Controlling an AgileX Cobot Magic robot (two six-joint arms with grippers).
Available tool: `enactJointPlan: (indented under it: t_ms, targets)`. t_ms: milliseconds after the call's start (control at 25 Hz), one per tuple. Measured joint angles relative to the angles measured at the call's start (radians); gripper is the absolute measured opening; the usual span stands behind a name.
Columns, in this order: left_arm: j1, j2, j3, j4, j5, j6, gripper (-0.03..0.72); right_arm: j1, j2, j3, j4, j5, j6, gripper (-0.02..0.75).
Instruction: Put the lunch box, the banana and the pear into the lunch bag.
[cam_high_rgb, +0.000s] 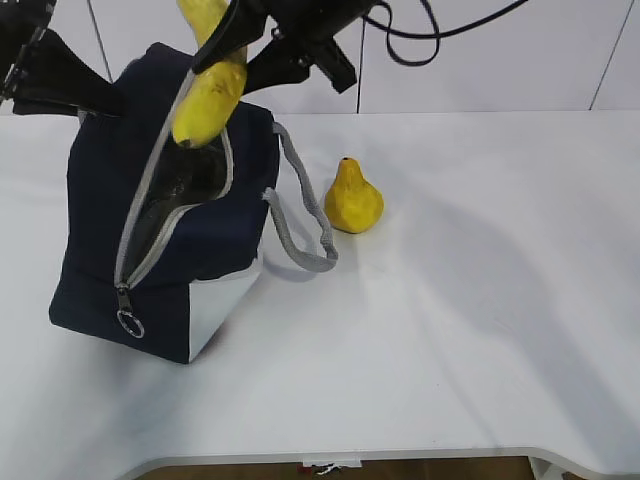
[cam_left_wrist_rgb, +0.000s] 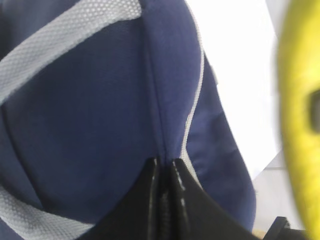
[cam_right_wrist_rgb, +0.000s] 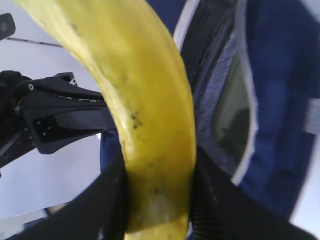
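One banana (cam_high_rgb: 209, 100) above lunch bag (cam_high_rgb: 100, 210)

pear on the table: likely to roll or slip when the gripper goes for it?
The pear stands upright on its wide base, so it probably stays put until nudged. Its rounded body and narrow neck suggest it could tip and roll sideways. Smooth-looking skin may slip in the fingers.

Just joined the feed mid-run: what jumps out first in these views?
The long curved yellow banana, clamped in the right gripper, hangs tip-down over the unzipped mouth of the boxy navy-blue fabric lunch bag at left. The left gripper pinches the bag's top fabric, while the small plump yellow pear waits on the white table beside it.
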Motion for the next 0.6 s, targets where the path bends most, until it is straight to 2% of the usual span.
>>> enactJointPlan:
  t_ms: [240, 600]
  targets:
    - [0.000, 0.000, 0.000, -0.027, 0.000, 0.000, 0.007, 0.000, 0.078, 0.000, 0.095, 0.004, -0.018, 0.262]
    - [0.000, 0.001, 0.000, -0.031, -0.002, 0.000, 0.007, 0.009, 0.170, 0.000, 0.120, -0.005, -0.027, 0.262]
